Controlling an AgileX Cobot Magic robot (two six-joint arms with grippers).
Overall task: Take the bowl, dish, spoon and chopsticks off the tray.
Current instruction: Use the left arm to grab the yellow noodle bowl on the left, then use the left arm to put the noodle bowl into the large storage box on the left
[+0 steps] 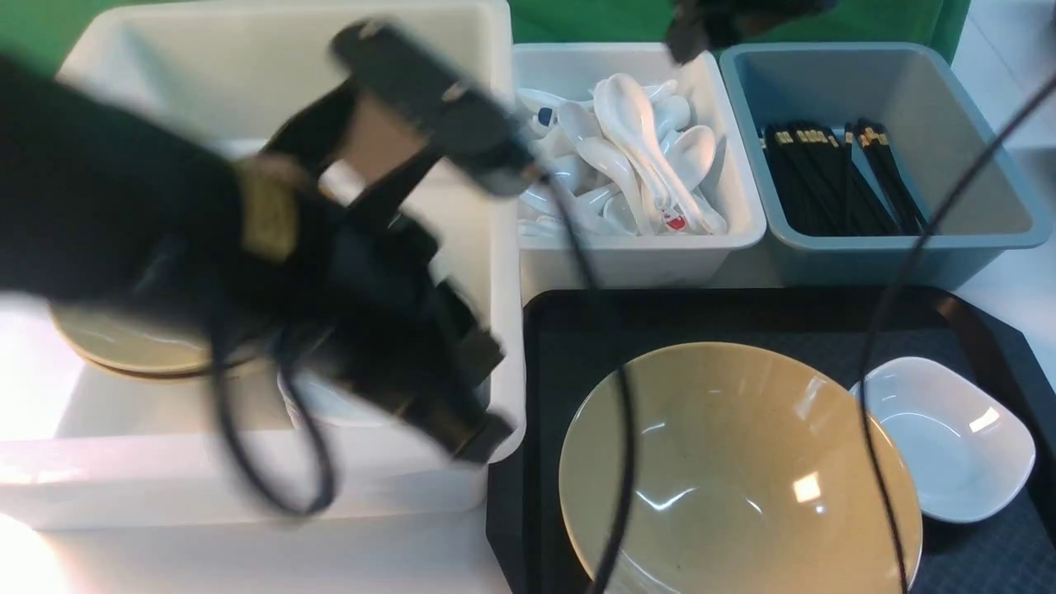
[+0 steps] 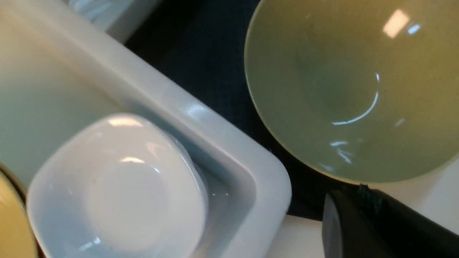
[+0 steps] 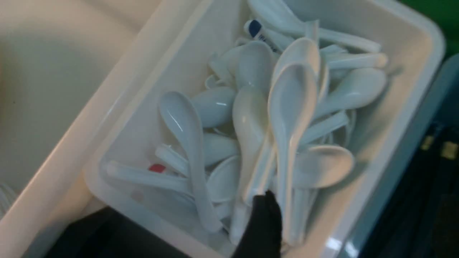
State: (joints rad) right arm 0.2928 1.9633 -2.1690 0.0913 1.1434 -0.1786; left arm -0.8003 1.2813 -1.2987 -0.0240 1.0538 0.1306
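The tan bowl (image 1: 738,470) sits on the black tray (image 1: 577,330), with the white dish (image 1: 949,437) beside it on the right. No spoon or chopsticks lie on the tray. My left gripper (image 1: 491,396), blurred, hangs over the near right corner of the big white tub, its two fingers apart and empty. The left wrist view shows one finger (image 2: 358,222) near the bowl (image 2: 351,82). My right gripper (image 1: 709,29) is over the spoon tub. One dark fingertip (image 3: 263,218) shows there, holding nothing.
The big white tub (image 1: 247,74) on the left holds tan bowls (image 1: 124,346) and stacked white dishes (image 2: 118,186). The small white tub (image 1: 726,206) holds several spoons (image 3: 287,107). The grey-blue tub (image 1: 949,99) holds several chopsticks (image 1: 833,173). Cables hang over the tray.
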